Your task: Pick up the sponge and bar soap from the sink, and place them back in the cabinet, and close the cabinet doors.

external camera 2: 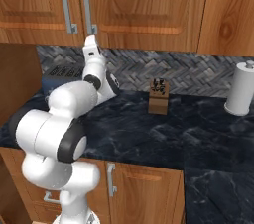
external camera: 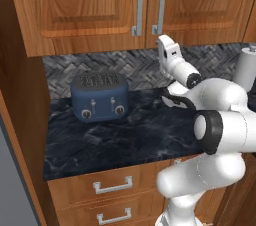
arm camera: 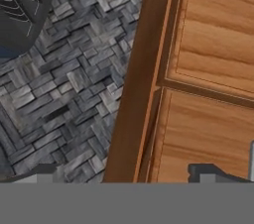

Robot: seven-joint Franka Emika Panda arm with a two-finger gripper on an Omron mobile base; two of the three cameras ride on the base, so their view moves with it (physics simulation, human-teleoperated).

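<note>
The cabinet doors (external camera: 85,0) of the brown wall cabinet are both shut, and their silver bar handles (external camera: 137,5) meet at the middle. My gripper (external camera: 165,39) is raised just under the cabinet's bottom edge, below the right handle (external camera 2: 88,2). In the hand view my gripper (arm camera: 124,173) is open, with its fingertips (arm camera: 44,171) far apart and nothing between them. It faces the lower rail of the cabinet (arm camera: 208,69) and the stone backsplash. The sponge, the bar soap and the sink are out of view.
A blue toaster (external camera: 100,95) stands on the dark counter, left of the arm. A knife block (external camera 2: 158,96) and a paper towel roll (external camera 2: 241,89) stand to the right. Drawers (external camera: 112,185) sit under the counter. A tall wooden panel (external camera: 20,95) bounds the left side.
</note>
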